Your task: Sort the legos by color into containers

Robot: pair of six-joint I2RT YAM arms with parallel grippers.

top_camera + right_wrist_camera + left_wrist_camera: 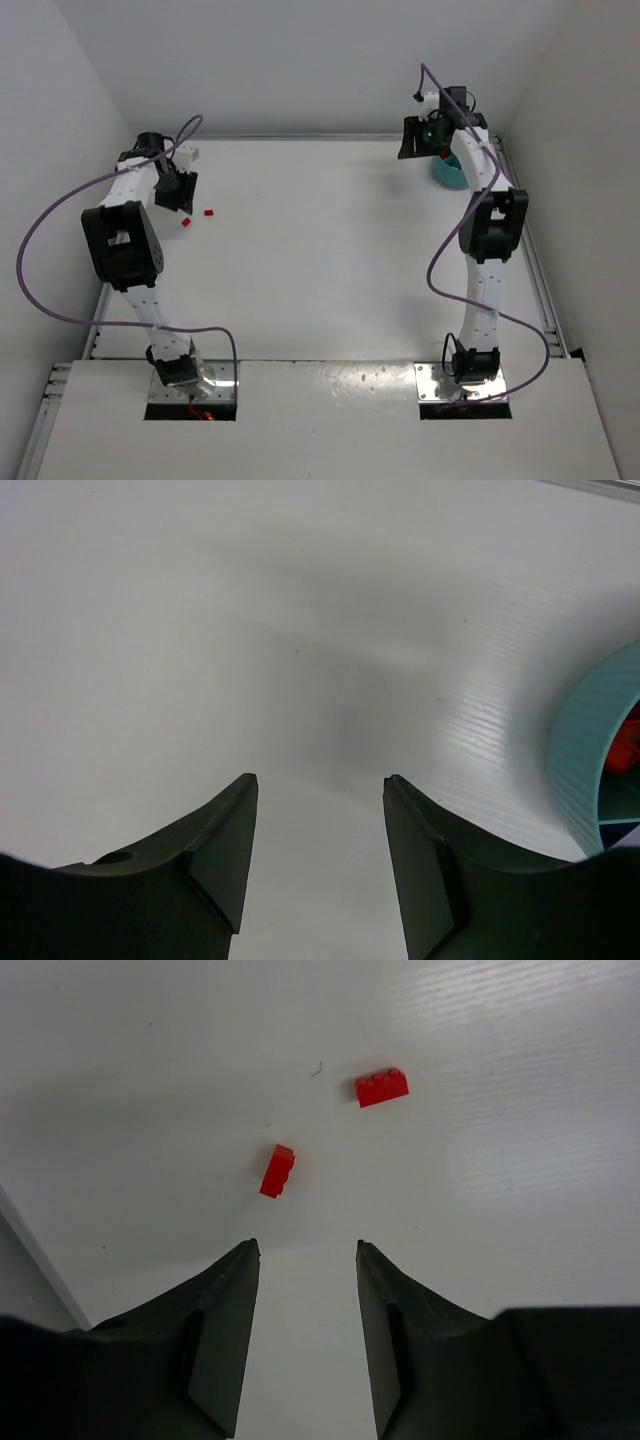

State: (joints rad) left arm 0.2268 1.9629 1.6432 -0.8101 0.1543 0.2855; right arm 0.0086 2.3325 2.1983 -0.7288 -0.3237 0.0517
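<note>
We get bright, even overhead light w/ soft shadows only: a faint grey smudge on the table (340, 720) in the right wrist view, thin dark edges under the red legos (381, 1087). Slight sheen on its ribbed surface. Near fingers (220, 1340) read v. dark, a bit soft; top view sharp but low-res.

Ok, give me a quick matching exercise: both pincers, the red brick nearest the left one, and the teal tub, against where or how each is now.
1. left pincer
2. right pincer
3. small red plastic lego brick nearest the left pincer
4. round teal plastic tub

A. far right corner of the white table
B. jaws apart, empty, teal wall at the right of its view
C. lying on bare table, far left
D. jaws apart, empty, a red brick just ahead

Pairs: 1-D, 2-B, 3-C, 4-A
</note>
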